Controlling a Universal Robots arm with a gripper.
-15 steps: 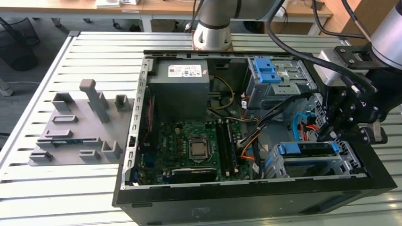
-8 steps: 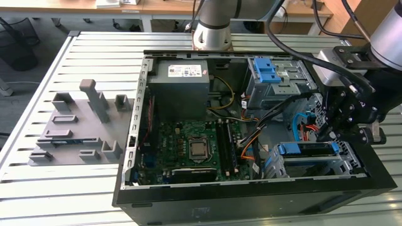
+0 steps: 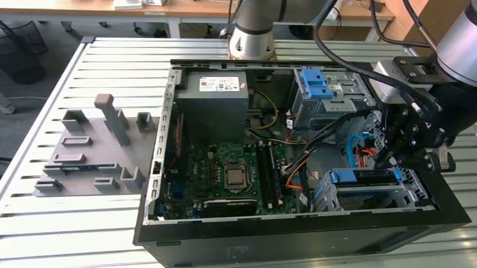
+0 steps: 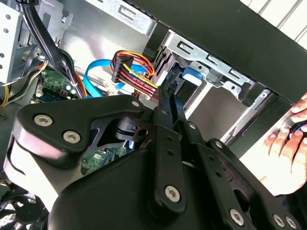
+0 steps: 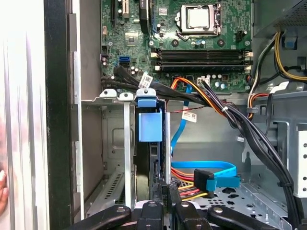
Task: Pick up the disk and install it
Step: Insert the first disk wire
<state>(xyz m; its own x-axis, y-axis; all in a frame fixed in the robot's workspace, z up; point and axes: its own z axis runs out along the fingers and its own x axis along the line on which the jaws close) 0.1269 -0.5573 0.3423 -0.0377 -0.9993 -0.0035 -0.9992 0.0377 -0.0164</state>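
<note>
While seated edge-up in its bay, the disk [image 5: 149,143], no legible print; gripper [image 5: 164,191] closed on its end.

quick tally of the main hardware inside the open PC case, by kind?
Power supply: 1
CPU: 1
Disk with blue bracket, in the bay: 1
Drive cage with blue latches: 1
Gripper over the disk: 1
Total: 5

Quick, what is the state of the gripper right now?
Gripper: jaws closed, tips at the disk in its bay; whether they grip it cannot be told.
</note>
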